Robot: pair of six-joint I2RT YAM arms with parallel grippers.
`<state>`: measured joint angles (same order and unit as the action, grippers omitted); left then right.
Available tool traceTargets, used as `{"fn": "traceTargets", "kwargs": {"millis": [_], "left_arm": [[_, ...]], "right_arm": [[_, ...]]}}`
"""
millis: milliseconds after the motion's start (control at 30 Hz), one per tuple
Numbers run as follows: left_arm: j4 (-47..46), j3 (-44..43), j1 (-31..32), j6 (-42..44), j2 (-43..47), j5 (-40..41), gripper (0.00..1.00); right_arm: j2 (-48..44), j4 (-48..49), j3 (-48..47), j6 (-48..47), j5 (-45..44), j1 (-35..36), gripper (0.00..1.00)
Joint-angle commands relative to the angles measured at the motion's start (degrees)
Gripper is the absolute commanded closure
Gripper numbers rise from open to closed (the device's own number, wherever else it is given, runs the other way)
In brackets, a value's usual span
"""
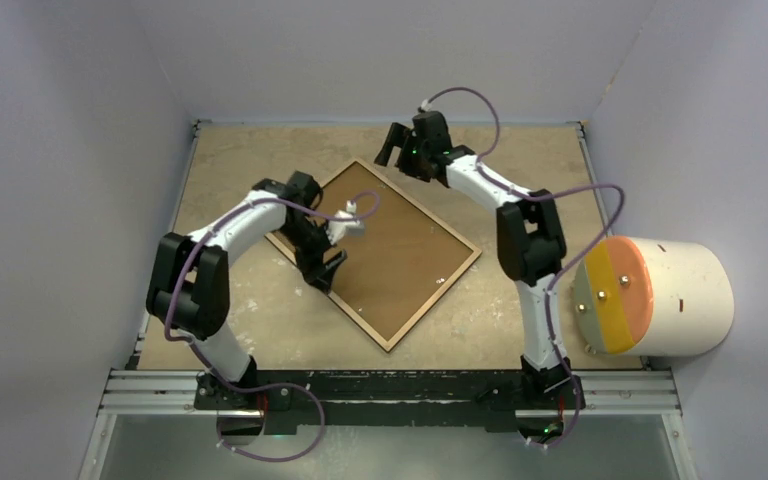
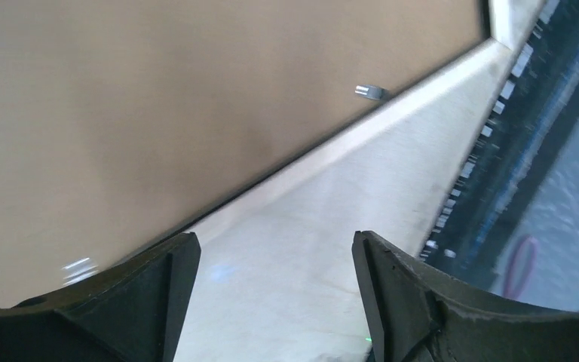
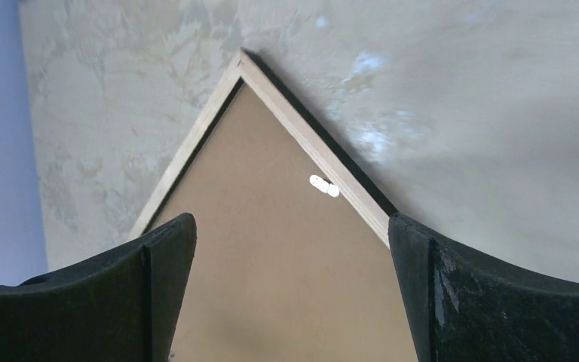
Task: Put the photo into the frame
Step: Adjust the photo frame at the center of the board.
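The frame [image 1: 436, 303] lies back side up and slanted in the middle of the table, its light wood rim [image 2: 362, 132] [image 3: 309, 147] around a flat brown backing board [image 1: 400, 250] [image 2: 158, 98] [image 3: 271, 249]. The photo is out of view. My left gripper [image 1: 323, 268] [image 2: 273, 241] is at the frame's left edge, low over the rim and bare table, open with nothing between its fingers. My right gripper [image 1: 393, 150] [image 3: 292, 219] hovers over the frame's far corner, also open and holding nothing.
Small metal tabs [image 2: 369, 92] [image 3: 323, 185] sit on the backing board by the rim. A white cylinder with an orange and yellow end face [image 1: 660, 297] stands at the table's right edge. Walls close in on three sides, and a metal rail [image 1: 390, 390] runs along the near edge.
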<state>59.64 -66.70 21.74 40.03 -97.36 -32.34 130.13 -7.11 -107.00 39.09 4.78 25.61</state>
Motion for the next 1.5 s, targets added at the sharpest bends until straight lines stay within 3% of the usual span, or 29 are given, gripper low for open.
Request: {"fn": "traceTargets", "kwargs": {"millis": [0, 167, 367, 633, 1000, 1200, 1467], "left_arm": [[2.12, -11.42, -9.76, 4.20, 2.18, 2.37, 0.21], [-5.03, -22.65, -20.66, -0.51, -6.52, 6.95, 0.24], [-8.70, -36.38, -28.09, -7.63, -24.38, 7.58, 0.36], [-10.78, -33.89, -28.68, -8.35, -29.82, 1.38, 0.47], [-8.74, -16.83, -28.31, 1.45, -23.64, 0.34, 0.59], [-5.56, -3.21, -25.72, 11.77, -15.77, 1.18, 0.61], [-5.12, 4.00, -24.75, 15.19, -12.27, 4.13, 0.63]], "right_arm": [[-16.15, -0.79, 9.11, 1.59, -9.47, -2.18, 0.01], [-30.99, -2.48, 29.19, 5.71, -9.94, -2.23, 0.01], [-47.49, -2.40, 52.91, 10.08, -3.90, -2.23, 0.01], [-56.44, 1.66, 67.66, 14.61, 4.31, -2.62, 0.01], [-42.97, 9.14, 64.98, 12.38, 6.53, -5.33, 0.01], [-40.10, 6.16, 59.72, 8.80, 4.47, -7.53, 0.01], [-45.23, -3.00, 53.63, 4.44, 2.17, -9.50, 0.01]]}}
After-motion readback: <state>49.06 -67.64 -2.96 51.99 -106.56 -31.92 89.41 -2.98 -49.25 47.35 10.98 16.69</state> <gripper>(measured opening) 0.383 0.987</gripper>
